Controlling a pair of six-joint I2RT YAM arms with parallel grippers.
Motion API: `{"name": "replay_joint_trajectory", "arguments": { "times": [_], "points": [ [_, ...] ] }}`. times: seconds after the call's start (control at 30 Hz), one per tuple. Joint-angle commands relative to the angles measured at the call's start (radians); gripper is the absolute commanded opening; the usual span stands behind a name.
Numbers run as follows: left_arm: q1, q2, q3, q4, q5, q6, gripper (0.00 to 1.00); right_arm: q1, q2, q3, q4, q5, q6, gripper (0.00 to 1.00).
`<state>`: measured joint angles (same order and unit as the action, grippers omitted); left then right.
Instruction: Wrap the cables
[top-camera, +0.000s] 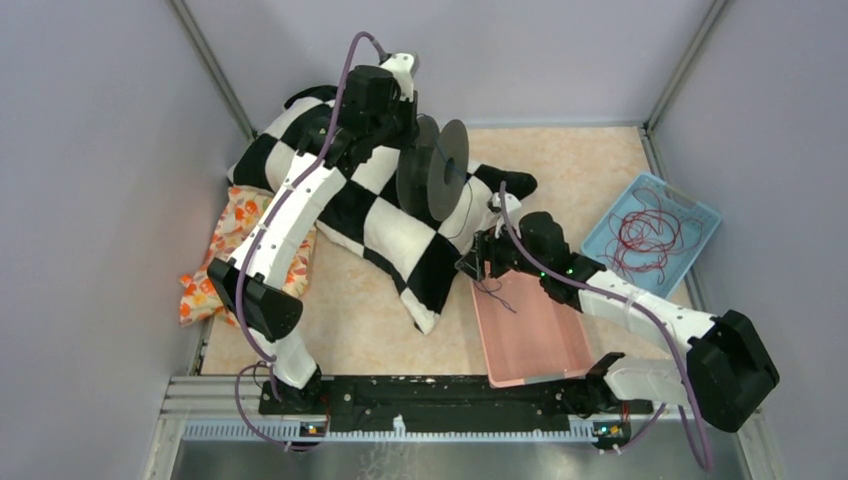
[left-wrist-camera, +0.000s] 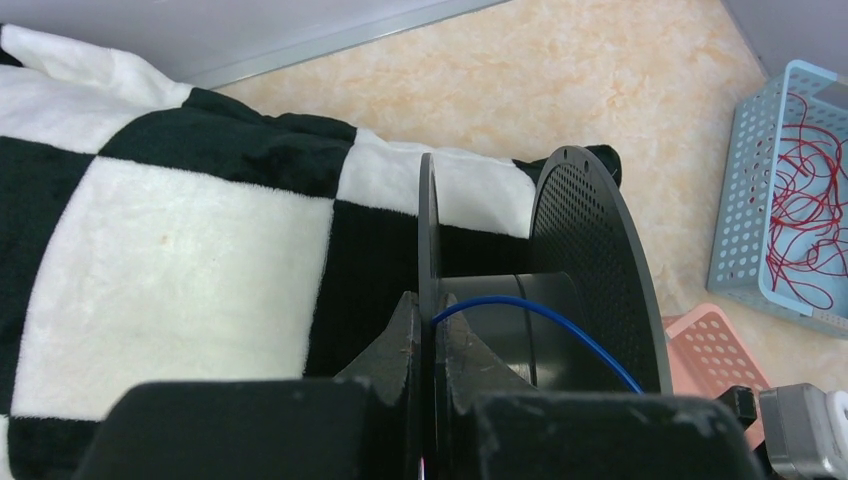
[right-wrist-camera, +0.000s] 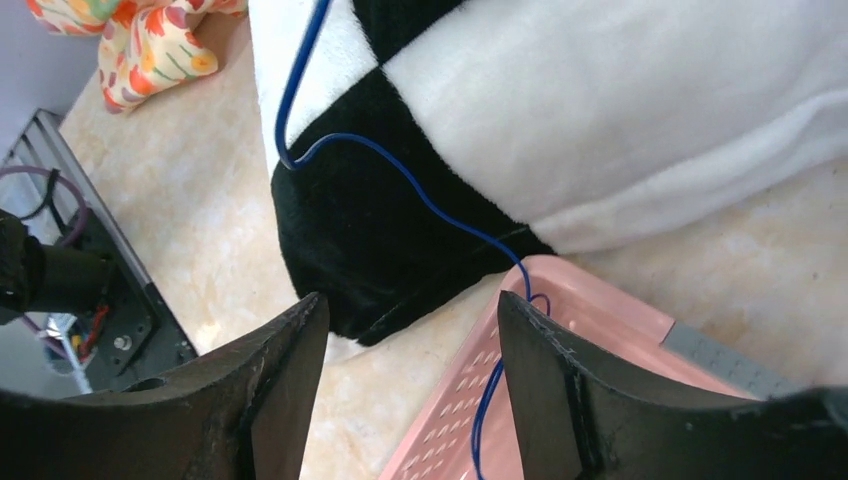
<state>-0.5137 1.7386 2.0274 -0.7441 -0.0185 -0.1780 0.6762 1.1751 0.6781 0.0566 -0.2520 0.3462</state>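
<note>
— Two grippers to go through; starting on the left?

— Pinching shut with the left gripper (left-wrist-camera: 430, 322) on the near flange of the black spool (left-wrist-camera: 592, 255), holding it on edge over the checkered blanket (left-wrist-camera: 170, 270).

— And looking at the hub, just beyond those fingers?

— Finding only a single strand of the blue cable (left-wrist-camera: 545, 313), arching from those fingertips over the hub and out past the far flange. Seeing no stacked turns there, so judging the winding as barely begun.

— Moving on to the right?

— Hovering with the right gripper (right-wrist-camera: 410, 312) over a corner of the pink tray (right-wrist-camera: 610, 335), jaws standing well apart, gripping nothing. Noting the cable passing through the gap close beside one finger, apparently not pinched.

— Tracing the cable outward from there?

— Following it loose across the blanket, bending once on a black square, then dropping over the tray rim and lying slack inside.

— Leaving what to do?

— Judging nearly all of it as left: catching the slack, leading it up to the hub, laying turn upon turn, taking in every trailing bit. Noticing also a tangle of red wire (top-camera: 645, 232) sitting in the blue basket (top-camera: 692, 197), well apart on the right; possibly waiting for the same treatment, though not telling that for certain.
</note>
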Motion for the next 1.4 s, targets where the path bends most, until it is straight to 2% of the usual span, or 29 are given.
{"name": "replay_joint_trajectory", "arguments": {
  "times": [0.0, 0.13, 0.27, 0.37, 0.73, 0.8, 0.93, 1.07, 1.13, 1.2, 1.37],
  "points": [
    [0.041, -0.043, -0.049, 0.035, 0.055, -0.001, 0.00, 0.012, 0.052, 0.005, 0.102, -0.017, -0.138, 0.64],
    [0.041, -0.044, -0.052, 0.037, 0.060, 0.002, 0.00, 0.013, 0.079, -0.009, 0.152, 0.010, -0.167, 0.63],
    [0.041, -0.049, -0.066, 0.039, 0.070, 0.006, 0.00, 0.013, 0.099, -0.019, 0.192, 0.059, -0.213, 0.52],
    [0.041, -0.054, -0.074, 0.041, 0.071, 0.009, 0.00, 0.012, 0.117, -0.020, 0.205, 0.094, -0.235, 0.50],
    [0.043, -0.068, -0.109, 0.058, 0.063, -0.003, 0.00, 0.025, 0.213, -0.001, 0.217, 0.078, -0.279, 0.46],
    [0.042, -0.072, -0.111, 0.061, 0.063, -0.002, 0.00, 0.024, 0.218, -0.002, 0.228, 0.088, -0.271, 0.42],
    [0.041, -0.078, -0.119, 0.065, 0.069, 0.000, 0.00, 0.024, 0.236, 0.011, 0.220, 0.124, -0.265, 0.26],
    [0.041, -0.089, -0.145, 0.081, 0.076, -0.004, 0.00, 0.025, 0.244, 0.021, 0.208, 0.146, -0.274, 0.20],
    [0.042, -0.094, -0.153, 0.083, 0.072, -0.006, 0.00, 0.025, 0.232, 0.030, 0.188, 0.157, -0.271, 0.12],
    [0.041, -0.100, -0.161, 0.092, 0.070, -0.005, 0.00, 0.024, 0.206, 0.037, 0.163, 0.189, -0.256, 0.00],
    [0.044, -0.102, -0.153, 0.102, 0.056, 0.003, 0.00, 0.024, 0.093, 0.047, 0.055, 0.324, -0.284, 0.00]
  ]
}}
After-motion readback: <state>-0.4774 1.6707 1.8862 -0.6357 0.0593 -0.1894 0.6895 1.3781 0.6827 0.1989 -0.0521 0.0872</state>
